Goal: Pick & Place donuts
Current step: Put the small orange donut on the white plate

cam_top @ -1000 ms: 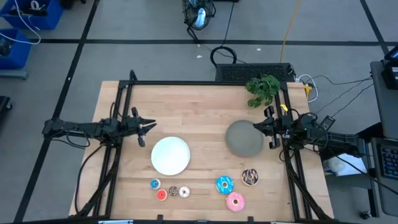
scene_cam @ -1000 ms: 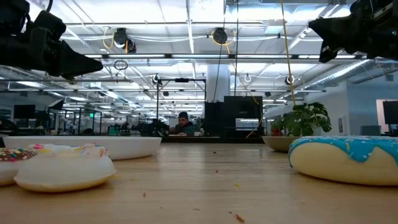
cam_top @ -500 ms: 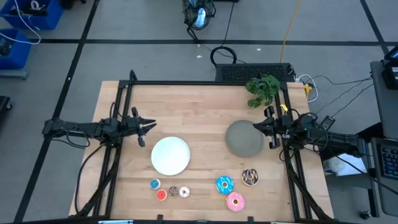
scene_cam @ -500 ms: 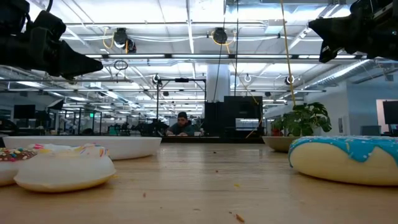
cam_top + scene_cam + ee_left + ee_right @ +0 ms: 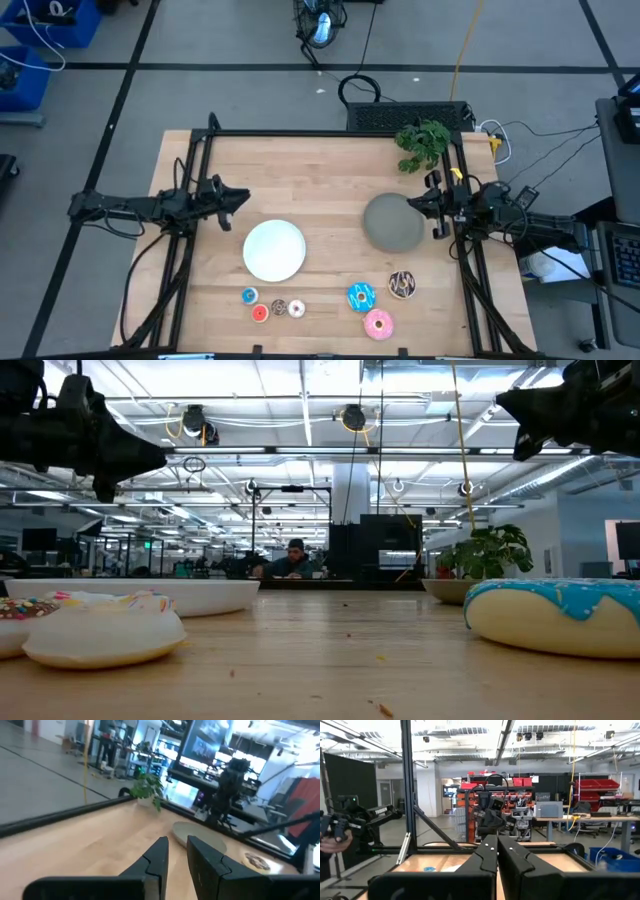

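The donuts lie flat near the table's near edge: small blue (image 5: 249,296), red (image 5: 260,313) and whitish (image 5: 296,309) on the left, larger blue-iced (image 5: 360,297), pink-iced (image 5: 378,323) and dark chocolate (image 5: 401,284) on the right. My left gripper (image 5: 243,196) hovers above the table's left side, beyond the white plate (image 5: 274,250), with a narrow gap between its fingertips (image 5: 176,842). My right gripper (image 5: 412,204) hangs shut (image 5: 497,840) over the right rim of the grey plate (image 5: 390,224). Neither touches anything.
A small green plant (image 5: 423,143) stands at the far right corner of the table. Black frame rails run along the left, far and right edges (image 5: 320,133). Bare wood lies between the plates and the far edge. A person sits far off in the room (image 5: 293,560).
My left gripper has turned about its own long axis while staying at about the same spot above the table's left side. The donuts, the plates and the right arm have kept still.
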Robot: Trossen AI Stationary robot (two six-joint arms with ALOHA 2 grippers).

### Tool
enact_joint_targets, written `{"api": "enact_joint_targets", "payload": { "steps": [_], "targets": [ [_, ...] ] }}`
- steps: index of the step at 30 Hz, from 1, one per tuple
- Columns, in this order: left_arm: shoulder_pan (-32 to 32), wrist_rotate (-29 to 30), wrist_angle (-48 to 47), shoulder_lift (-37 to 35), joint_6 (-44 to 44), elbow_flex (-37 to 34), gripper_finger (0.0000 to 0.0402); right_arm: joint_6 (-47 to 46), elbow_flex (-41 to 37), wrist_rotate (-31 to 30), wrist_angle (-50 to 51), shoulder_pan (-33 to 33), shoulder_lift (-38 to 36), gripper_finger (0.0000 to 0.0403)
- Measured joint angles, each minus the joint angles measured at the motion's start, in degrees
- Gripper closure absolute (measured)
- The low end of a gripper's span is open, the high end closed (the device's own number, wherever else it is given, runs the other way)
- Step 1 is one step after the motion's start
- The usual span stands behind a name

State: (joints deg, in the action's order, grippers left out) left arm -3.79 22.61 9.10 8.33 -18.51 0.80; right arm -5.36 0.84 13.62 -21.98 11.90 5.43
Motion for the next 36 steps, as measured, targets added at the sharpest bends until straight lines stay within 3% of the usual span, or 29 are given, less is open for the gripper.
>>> {"api": "enact_joint_targets", "payload": {
  "steps": [7, 15, 18, 22, 28, 31, 36],
  "targets": [
    [-1.5, -2.7, -5.0, 2.2, 4.4, 4.3, 0.0328, -2.8, 0.0, -1.1, -0.7, 0.0, 0.0, 0.0403],
    [-8.5, 3.0, -24.4, 22.6, 2.1, 24.6, 0.0379, -1.0, 0.0, -3.1, 1.1, 0.0, 0.1, 0.0403],
    [-10.0, 3.9, -34.1, 31.2, 1.0, 33.6, 0.0396, 1.5, 0.0, -3.1, 2.6, 0.0, 0.1, 0.0403],
    [-11.9, 4.2, -51.6, 41.1, -6.8, 45.5, 0.0385, 2.1, 0.0, -3.1, 3.4, 0.0, 0.3, 0.0403],
    [-17.3, -3.0, -73.1, 51.5, -15.2, 56.5, 0.0381, 0.7, 0.0, -2.9, 7.0, 0.0, 0.7, 0.0403],
    [-20.0, -3.5, -76.7, 55.0, -16.2, 59.2, 0.0381, 0.2, 0.0, -3.1, 7.0, 0.0, 0.8, 0.0403],
    [-26.0, -4.4, -74.4, 60.0, -16.5, 60.4, 0.038, -2.4, 0.0, -3.2, 2.4, 0.0, 0.8, 0.0403]
  ]
}}
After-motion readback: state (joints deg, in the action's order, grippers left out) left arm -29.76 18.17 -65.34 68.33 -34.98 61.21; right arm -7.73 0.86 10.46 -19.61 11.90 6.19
